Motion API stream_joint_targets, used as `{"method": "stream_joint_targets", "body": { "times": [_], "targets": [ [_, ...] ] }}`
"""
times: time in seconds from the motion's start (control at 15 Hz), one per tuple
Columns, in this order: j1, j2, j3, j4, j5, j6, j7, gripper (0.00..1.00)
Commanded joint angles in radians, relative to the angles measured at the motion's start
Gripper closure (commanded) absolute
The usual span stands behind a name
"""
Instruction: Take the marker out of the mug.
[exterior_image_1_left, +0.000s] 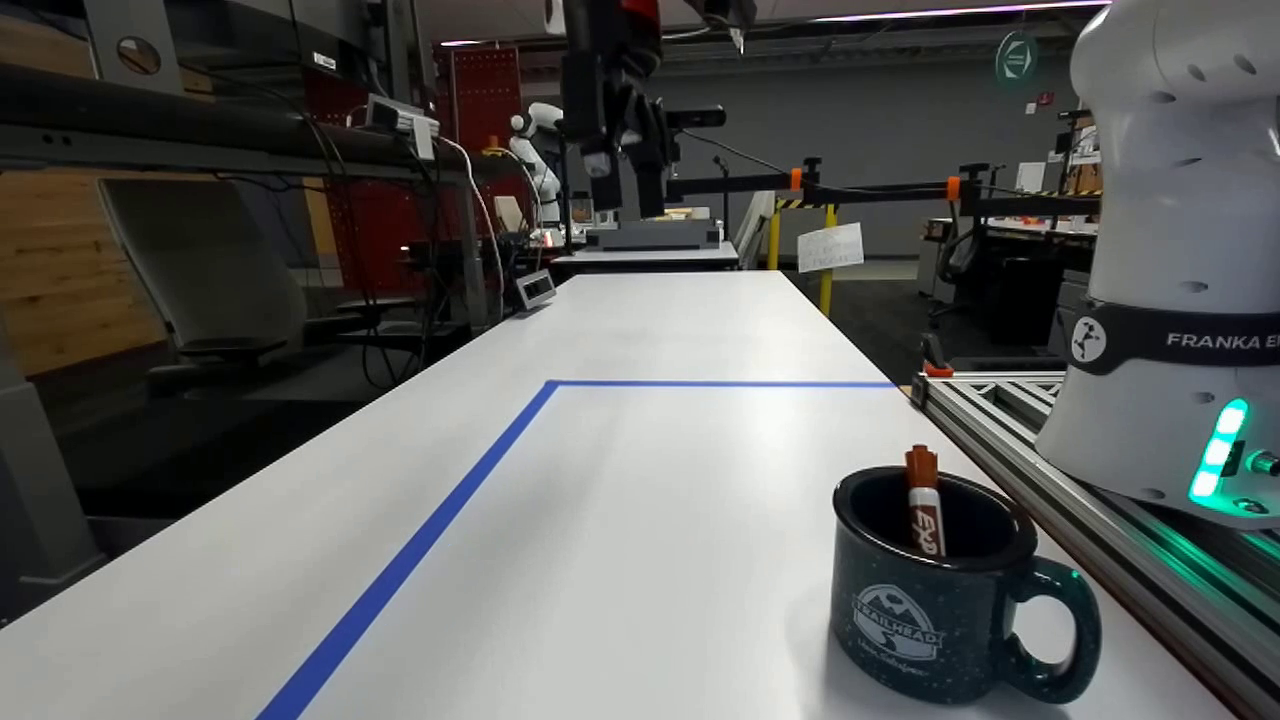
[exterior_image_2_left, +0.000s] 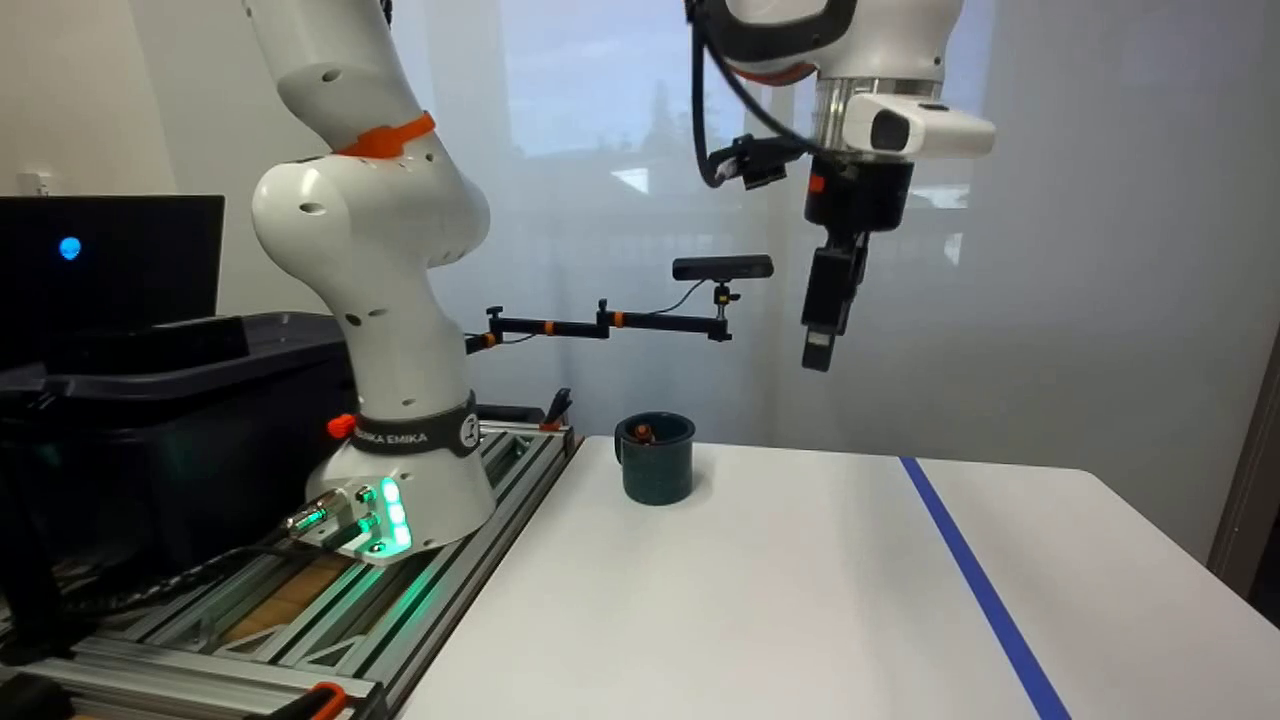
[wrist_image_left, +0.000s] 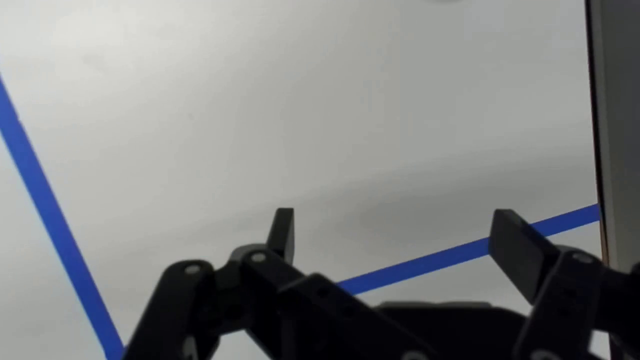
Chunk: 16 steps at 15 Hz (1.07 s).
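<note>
Mug (exterior_image_1_left: 940, 605), marker (exterior_image_1_left: 925, 503) inside, sits lower, well apart from fingers (exterior_image_1_left: 649, 185).

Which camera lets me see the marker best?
An exterior view where the mug looks big: the marker is near, so you see its reddish cap and letters. In an exterior view where the mug looks small, just a reddish bit of marker shows inside. The wrist view shows no marker.

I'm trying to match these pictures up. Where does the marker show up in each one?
In an exterior view: lower right, the marker sits in the mug, cap upward.
In an exterior view: mid-picture, slightly below centre, only the end of the marker shows inside the mug.
Wrist view: it isn't in this picture.
Shared landmark: the blue marking on the white table, visible in all three.
</note>
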Motion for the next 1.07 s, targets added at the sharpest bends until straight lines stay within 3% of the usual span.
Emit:
{"method": "stream_joint_targets", "body": {
  "times": [0.0,0.27,0.33,0.47,0.6,0.73,1.0],
  "targets": [
    [0.024,0.018,0.024,-0.06,0.129,0.02,0.137,0.0],
    [0.046,-0.015,0.064,-0.132,0.245,-0.049,0.307,0.0],
    [0.033,0.032,0.055,-0.092,0.189,-0.021,0.233,0.0],
    [0.043,0.028,0.067,-0.112,0.216,-0.025,0.278,0.0],
    [0.011,0.083,0.089,-0.062,0.081,-0.001,0.391,0.0],
    [0.0,0.078,0.081,-0.093,0.041,-0.007,0.444,0.0],
    [0.003,0.075,0.043,-0.147,0.181,-0.069,0.464,0.0]
  ]
}}
